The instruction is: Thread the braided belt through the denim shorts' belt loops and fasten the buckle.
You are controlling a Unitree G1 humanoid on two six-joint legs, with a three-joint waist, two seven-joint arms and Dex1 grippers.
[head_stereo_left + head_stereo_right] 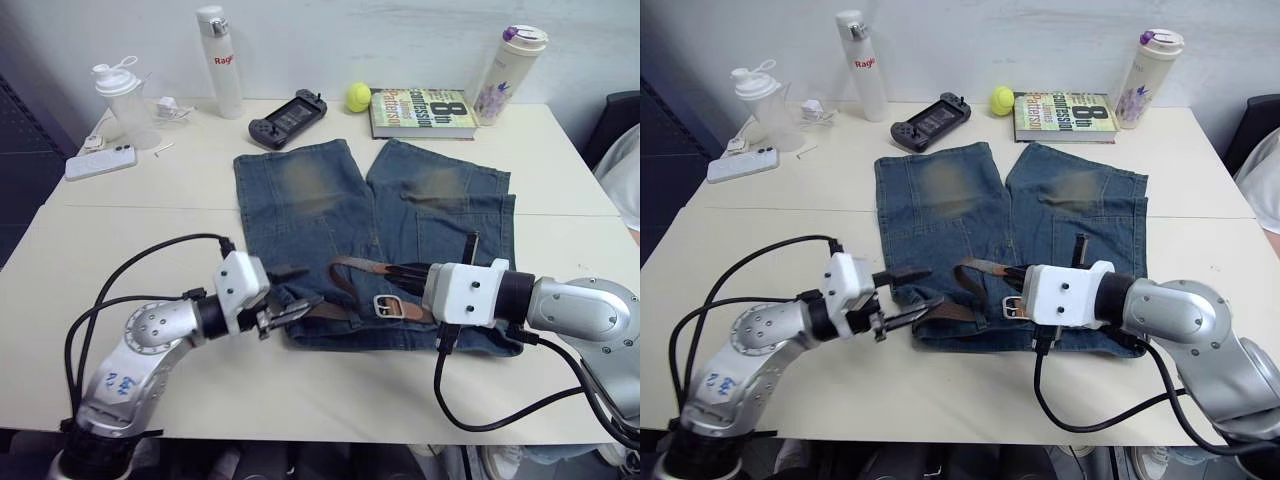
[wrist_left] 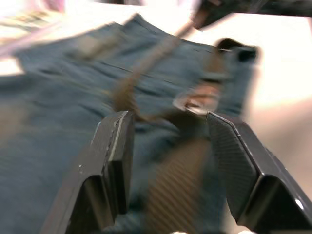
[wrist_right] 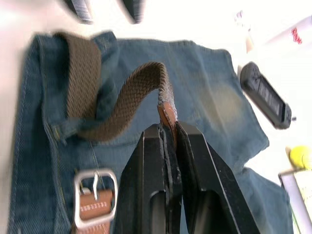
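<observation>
**Right pincer holds the belt tip above the shorts' waistband**

The right pincer [image 3: 168, 127] is closed on the tan-tipped free end of the braided belt [image 3: 127, 91], which arcs back in a loop toward the waistband. The left pincer [image 1: 292, 290] is part open and holds nothing, its fingers either side of the strap at the waistband's left end. The denim shorts [image 1: 320, 200] lie flat on the table [image 1: 150, 190], waistband toward the robot. The buckle [image 1: 388, 306] rests on the waistband just beside the right pincer.

The risk, as a judgement: the grip sits on the very tip, so a pull against a tight loop could slip it free, or drag the shorts out of place.

The right wrist view shows the woven strap passing under a belt loop [image 3: 63, 130]; the head views cannot settle that. The head views show how the two arms stand to each other.
</observation>
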